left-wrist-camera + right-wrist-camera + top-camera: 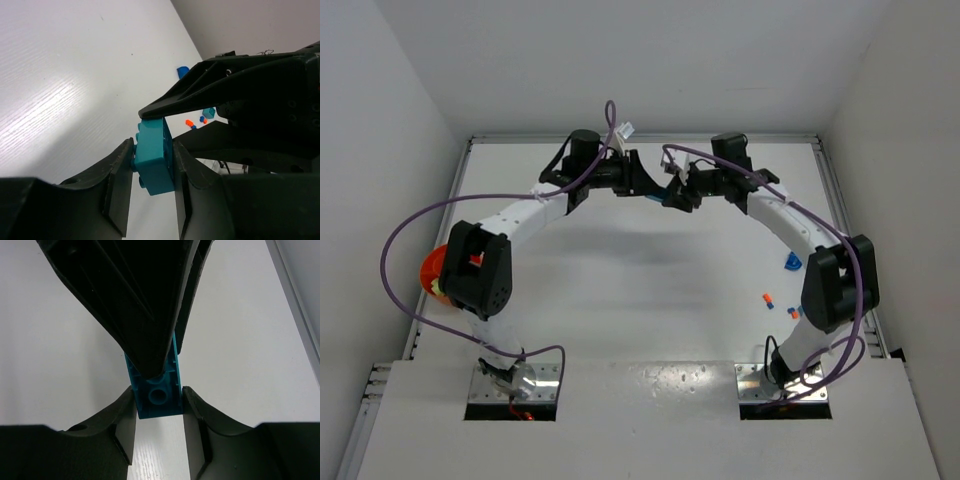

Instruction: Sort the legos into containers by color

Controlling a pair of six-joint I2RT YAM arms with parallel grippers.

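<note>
White walls close in a white worktop (620,300), and both arms reach to its far middle.

At the far left you have the orange bowl (432,268) at the worktop's edge, mostly hidden behind the elbow of the left arm (480,265). Its compartments cannot be made out from here.

Moving inward, your left hand (152,145) is clenched on the teal brick (155,170), with one finger against the studded side and the other against the opposite face. The brick is held up off the worktop, where the two hands meet.

Your right hand (158,390) grasps the same brick across its other two faces, so both hands have it at once.

Further right, the loose bricks lie near the right arm. There is a blue one (790,261), an orange one (767,298) and a small pair (794,312) just beside it.

The danger lies in this shared hold.
- **Pulling:** If either arm draws away while both hands are clamped, the brick will likely twist or pop free.
- **Seating:** The left finger bears on studs rather than a flat face, so that grip may be poorly seated. If the right hand lets go, the brick could pivot or drop to the worktop.
- **Carry:** The bowl is well apart from here, so a marginal grip has a long way to slip. With the compartments hidden by the elbow, you also risk the wrong section.
</note>
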